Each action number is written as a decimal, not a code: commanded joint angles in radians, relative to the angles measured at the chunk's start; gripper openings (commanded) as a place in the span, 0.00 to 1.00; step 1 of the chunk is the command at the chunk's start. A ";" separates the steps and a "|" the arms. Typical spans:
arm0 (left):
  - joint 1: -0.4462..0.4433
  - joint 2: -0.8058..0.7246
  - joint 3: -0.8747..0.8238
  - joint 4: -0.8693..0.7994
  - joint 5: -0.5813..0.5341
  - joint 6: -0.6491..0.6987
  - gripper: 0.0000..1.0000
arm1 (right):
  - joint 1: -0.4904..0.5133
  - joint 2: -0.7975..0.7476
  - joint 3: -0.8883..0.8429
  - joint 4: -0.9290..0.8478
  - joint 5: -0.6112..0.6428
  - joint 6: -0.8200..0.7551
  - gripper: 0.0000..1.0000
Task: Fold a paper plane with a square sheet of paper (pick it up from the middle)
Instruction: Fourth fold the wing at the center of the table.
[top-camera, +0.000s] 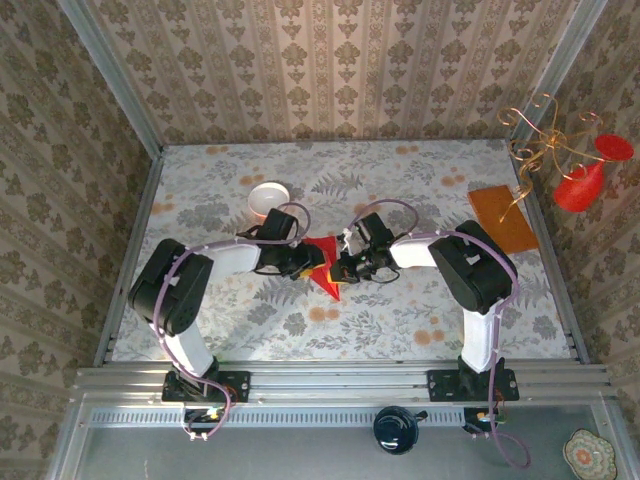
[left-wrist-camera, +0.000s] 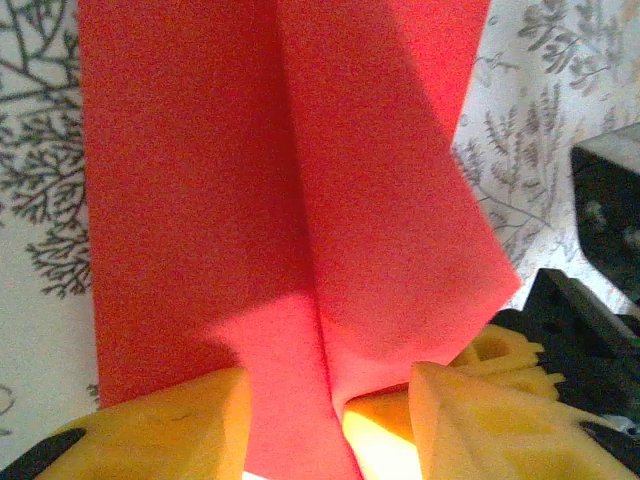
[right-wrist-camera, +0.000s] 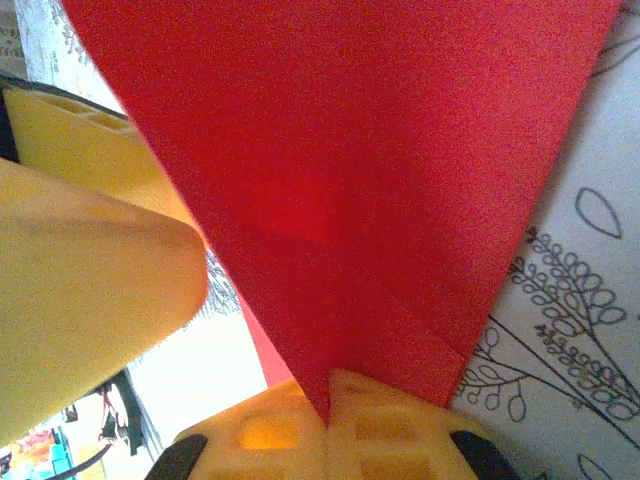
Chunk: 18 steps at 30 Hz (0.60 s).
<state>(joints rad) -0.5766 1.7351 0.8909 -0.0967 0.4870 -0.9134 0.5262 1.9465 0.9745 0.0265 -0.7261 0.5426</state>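
Mid-fold: thin bright red paper sheet (top-camera: 326, 272), creased to a point, lies mid-table between the arms, right gripper (right-wrist-camera: 329, 388) clenched on its tip, left gripper (left-wrist-camera: 330, 385) straddling the centre crease, grip can't tell; next probably needs a flat, aligned wing fold.

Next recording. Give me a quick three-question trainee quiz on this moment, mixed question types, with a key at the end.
1. True or false: the right gripper has its fingers closed on the red paper.
2. Which thing lies closest to the right edge of the table? A) white bowl B) orange-brown board C) red paper
3. In the top view, which way does the paper's sharp tip point?

Key
1. True. In the right wrist view the two fingers meet with the paper pinched between them.
2. B.
3. Toward the near edge, where the arm bases are.
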 joint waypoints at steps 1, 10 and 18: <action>-0.009 0.031 0.050 -0.123 -0.047 0.037 0.47 | -0.008 0.008 -0.020 -0.002 -0.006 0.009 0.08; -0.018 0.072 0.086 -0.254 -0.114 0.037 0.50 | -0.011 -0.004 -0.055 0.064 -0.025 0.052 0.07; -0.019 0.095 0.095 -0.290 -0.128 0.027 0.54 | -0.017 -0.007 -0.108 0.163 -0.039 0.131 0.07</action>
<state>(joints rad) -0.5953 1.7870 0.9962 -0.2722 0.4229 -0.8959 0.5129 1.9430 0.9009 0.1818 -0.7704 0.6331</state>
